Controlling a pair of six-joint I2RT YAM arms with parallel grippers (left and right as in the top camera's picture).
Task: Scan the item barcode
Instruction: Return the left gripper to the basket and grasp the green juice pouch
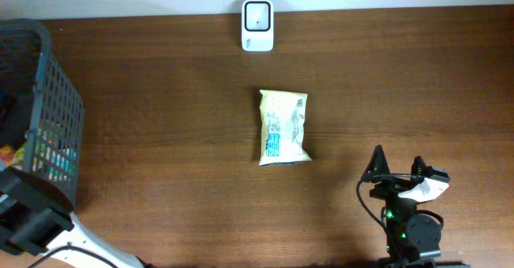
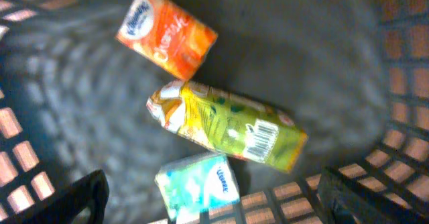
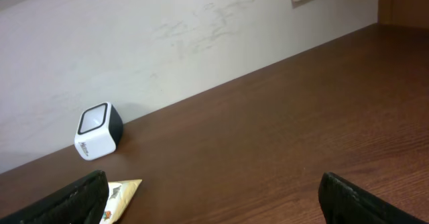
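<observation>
- The left gripper (image 2: 213, 184) hangs wide open over the inside of the basket (image 1: 56, 99), at the left edge of the worktop (image 1: 161, 75), and holds nothing.
- Three items lie close together on the basket floor below it: an orange carton (image 2: 167, 31), a green carton (image 2: 228, 125) and a teal pack (image 2: 198, 187).
- The step in hand looks like picking one item out to scan. The green carton seems the best choice, since its barcode (image 2: 263, 138) faces up.
- To grip it well, turn the gripper so the jaws close across the carton's narrow sides. Come down on its middle, clear of the teal pack just beside it, and keep the fingers off the barcode.
- Lift straight up above the basket wall before moving right.
- The scanner (image 1: 257, 26) stands at the far edge, centre. Turn the barcode side toward its window.
- A bag (image 1: 283, 127) lies mid-worktop, on the near side of the scanner. Carry the carton over it, not through it.
- The right gripper (image 1: 397, 162) sits wide open and empty at the near right, well apart from everything.
</observation>
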